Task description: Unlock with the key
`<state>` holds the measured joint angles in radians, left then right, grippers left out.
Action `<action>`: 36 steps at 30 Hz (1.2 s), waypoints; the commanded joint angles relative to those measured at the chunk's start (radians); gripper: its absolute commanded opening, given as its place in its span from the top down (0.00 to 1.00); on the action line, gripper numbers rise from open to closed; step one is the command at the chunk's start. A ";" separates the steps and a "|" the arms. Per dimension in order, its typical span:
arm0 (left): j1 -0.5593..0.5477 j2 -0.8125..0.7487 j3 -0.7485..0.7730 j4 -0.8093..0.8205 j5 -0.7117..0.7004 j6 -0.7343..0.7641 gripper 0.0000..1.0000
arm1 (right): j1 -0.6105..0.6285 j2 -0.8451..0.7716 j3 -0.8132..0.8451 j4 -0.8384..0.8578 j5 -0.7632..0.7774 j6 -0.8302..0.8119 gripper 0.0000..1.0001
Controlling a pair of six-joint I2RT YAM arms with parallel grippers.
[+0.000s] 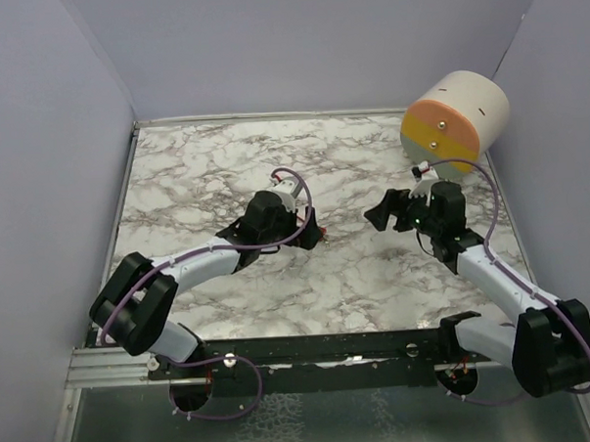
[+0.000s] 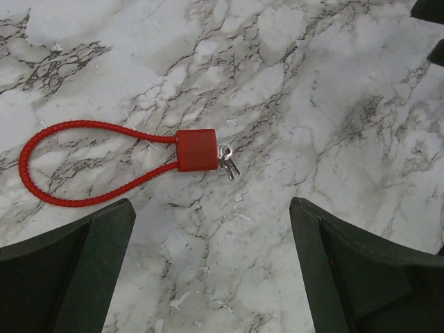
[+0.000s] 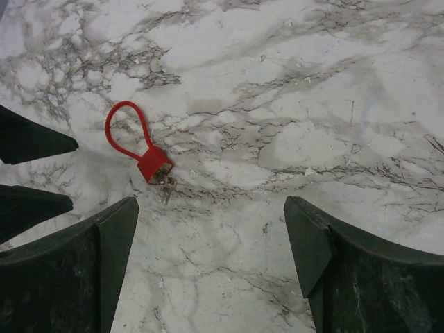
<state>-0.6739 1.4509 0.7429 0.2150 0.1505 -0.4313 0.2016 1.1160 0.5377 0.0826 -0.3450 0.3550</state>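
We see the cable lock (image 2: 196, 149) lying flat on the marble table (image 1: 214, 166), near the middle, in the gap between the two arms; its red block holds both ends of the red cable, which runs out in a long closed loop on one side; on the opposite side a small silver key (image 2: 227, 166) on a ring touches the block (we cannot tell whether it sits in the keyhole or only lies against it).

The left gripper (image 2: 211, 215) hangs above the table just beside the lock, its fingers (image 2: 76, 263) spread wide with nothing between them; the lock lies beyond the fingertips, closer to the left-hand one in the left wrist view.

The right gripper (image 3: 211, 215) is also spread wide and holds nothing; from its wrist camera the lock appears ahead and to the left, apart from its fingers (image 3: 347, 270).

In the top view the lock is almost wholly hidden under the left gripper; a cream drum (image 1: 454, 124) with an orange and yellow face lies on its side at the far right corner, well apart from the lock.
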 commanded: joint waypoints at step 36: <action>-0.204 0.358 0.175 0.080 -0.109 -0.088 0.02 | 0.003 -0.169 0.010 -0.103 0.098 -0.057 0.11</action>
<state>-0.8726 1.7847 0.8898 0.2886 0.0807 -0.5140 0.2020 0.9672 0.5373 -0.0021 -0.2810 0.3092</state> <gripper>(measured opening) 0.977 0.887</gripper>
